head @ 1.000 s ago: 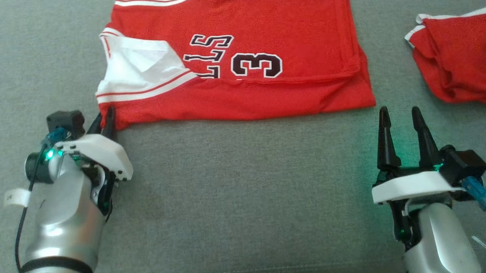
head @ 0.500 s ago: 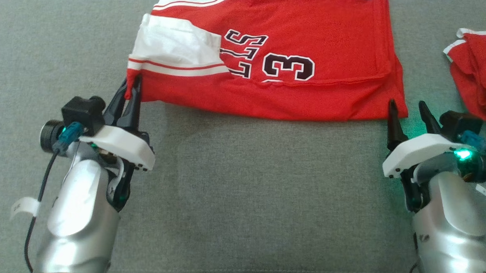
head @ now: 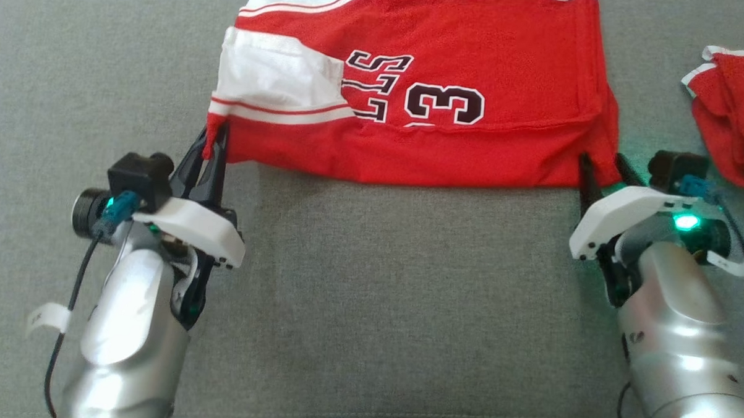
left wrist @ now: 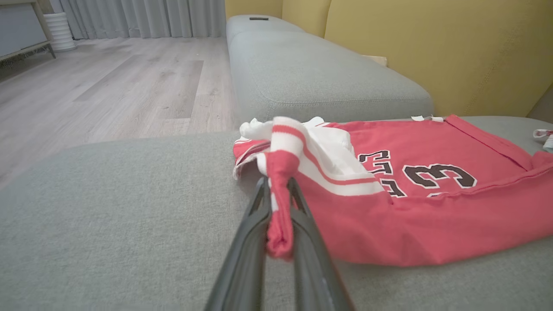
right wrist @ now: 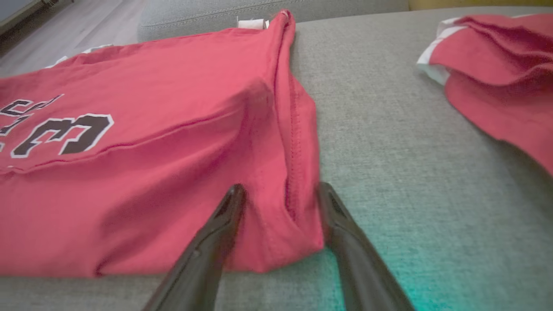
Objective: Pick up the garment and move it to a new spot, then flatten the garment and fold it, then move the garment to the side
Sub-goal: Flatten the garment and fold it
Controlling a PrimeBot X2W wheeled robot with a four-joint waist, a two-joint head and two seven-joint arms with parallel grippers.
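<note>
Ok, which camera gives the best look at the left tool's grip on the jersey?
The left wrist view: the left tool sits close up, fingers shut on a bunched corner of the jersey. The head view shows that grip from above, smaller. The right wrist view shows the jersey's other corner inside the open right tool.

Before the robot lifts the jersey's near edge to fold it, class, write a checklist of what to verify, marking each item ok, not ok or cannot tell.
1. Left claw shut on the jersey corner: ok, fabric bunched between its fingers.
2. Right claw shut on the other near corner: not ok, open, straddling it.
3. Near edge straight between the claws: ok.
4. Second red garment apart from the jersey: ok.
5. Both layers inside the right claw: cannot tell.
</note>
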